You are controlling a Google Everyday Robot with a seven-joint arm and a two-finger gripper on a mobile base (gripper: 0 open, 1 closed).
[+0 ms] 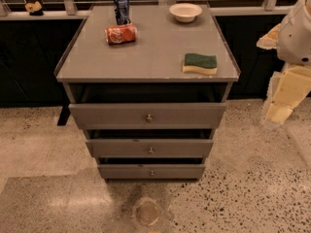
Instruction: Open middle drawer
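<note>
Stiff middle drawer (116, 148), likely light; pinch its small slick knob (150, 150). Gripper (278, 112) off the table's (146, 52) right edge; fully open.

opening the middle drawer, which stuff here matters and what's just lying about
Job: middle drawer, its knob, gripper off to the right.
Lying about: blue can, orange can, bowl, sponge.

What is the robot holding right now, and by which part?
Nothing. The tool hangs off to the right of the cabinet, apart from the middle drawer and its knob, with no object seen in it.
</note>
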